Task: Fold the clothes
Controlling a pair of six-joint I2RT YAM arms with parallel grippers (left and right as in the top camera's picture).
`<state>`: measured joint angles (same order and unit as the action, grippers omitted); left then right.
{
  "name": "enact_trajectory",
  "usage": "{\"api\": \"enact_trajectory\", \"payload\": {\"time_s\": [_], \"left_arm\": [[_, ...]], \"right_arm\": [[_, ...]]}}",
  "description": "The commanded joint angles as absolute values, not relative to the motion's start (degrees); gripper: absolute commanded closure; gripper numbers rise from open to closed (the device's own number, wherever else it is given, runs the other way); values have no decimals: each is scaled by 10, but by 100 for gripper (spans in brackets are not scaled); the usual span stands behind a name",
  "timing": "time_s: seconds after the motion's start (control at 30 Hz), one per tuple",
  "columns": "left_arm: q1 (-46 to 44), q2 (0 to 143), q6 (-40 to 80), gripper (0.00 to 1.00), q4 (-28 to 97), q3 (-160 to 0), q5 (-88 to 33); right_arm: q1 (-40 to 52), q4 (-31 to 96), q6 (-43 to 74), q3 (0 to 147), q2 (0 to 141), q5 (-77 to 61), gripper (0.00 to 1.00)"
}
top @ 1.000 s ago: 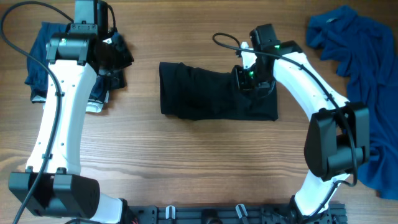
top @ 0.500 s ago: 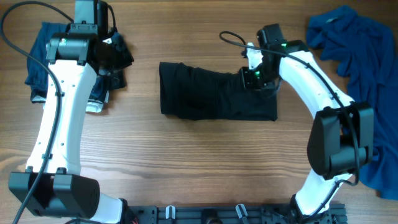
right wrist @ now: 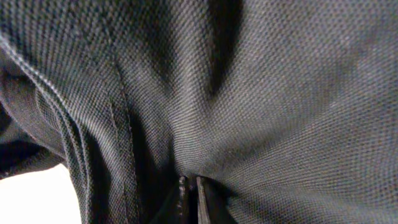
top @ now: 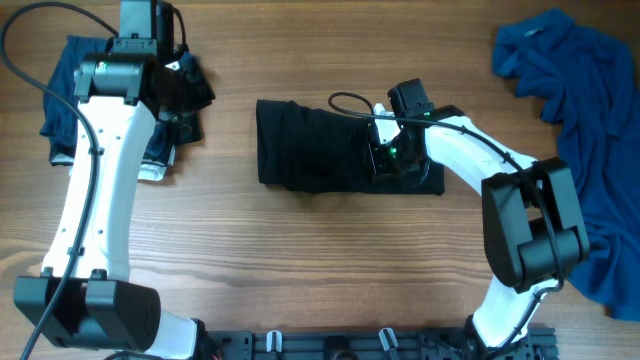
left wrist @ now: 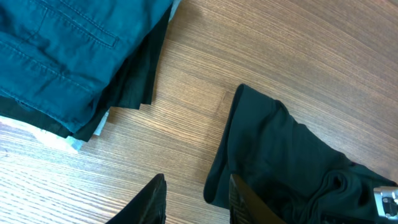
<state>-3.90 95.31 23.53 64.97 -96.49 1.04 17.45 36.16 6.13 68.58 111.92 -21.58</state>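
**Black shirt** (top: 320,158): lies on the wooden surface (top: 300,270), folded into a long, roughly rectangular bundle with soft creases and uneven edges.

**Right gripper** (top: 388,160): rests on the black shirt, toward the end facing the blue garment (top: 580,90). In the right wrist view its fingertips (right wrist: 183,200) are pressed nearly together, pinching a pucker of the cloth.

**Cloth**: matte, fine pebbled knit; a double-stitched seam (right wrist: 118,124) runs along one fold.

**Left gripper** (left wrist: 196,200): fingers spread, holding nothing, above bare wood just off the black shirt's opposite end.

**Folded stack** (left wrist: 68,56): beyond that opposite end, apart from the black shirt. Teal denim-like layer with stitched pocket on top; dark and white layers beneath.

**Blue garment**: crumpled, unfolded, well apart from the black shirt.
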Motion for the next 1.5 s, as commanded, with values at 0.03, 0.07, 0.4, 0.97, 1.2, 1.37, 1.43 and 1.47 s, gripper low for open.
{"api": "enact_trajectory", "payload": {"time_s": [0.03,0.07,0.4,0.97,1.2,1.37,1.43,1.47], "left_arm": [[-36,957,243,67,650,-966,16],[-36,957,243,67,650,-966,16],[-36,957,243,67,650,-966,16],[-36,957,243,68,650,-966,16],[-36,957,243,67,650,-966,16],[-36,957,243,67,650,-965,16],[-36,957,243,67,651,-965,16],[-36,957,243,67,650,-965,16]], "right_arm": [[173,401,60,727,1100,-228,96],[173,417,60,755,1085,-228,96],[177,351,91,747,1093,-191,96],[177,147,90,755,1143,-209,52],[64,341,106,782,999,-184,34],[-17,505,70,770,987,-154,36],[-37,504,52,739,993,-144,42],[-40,496,45,726,996,-147,44]]}}
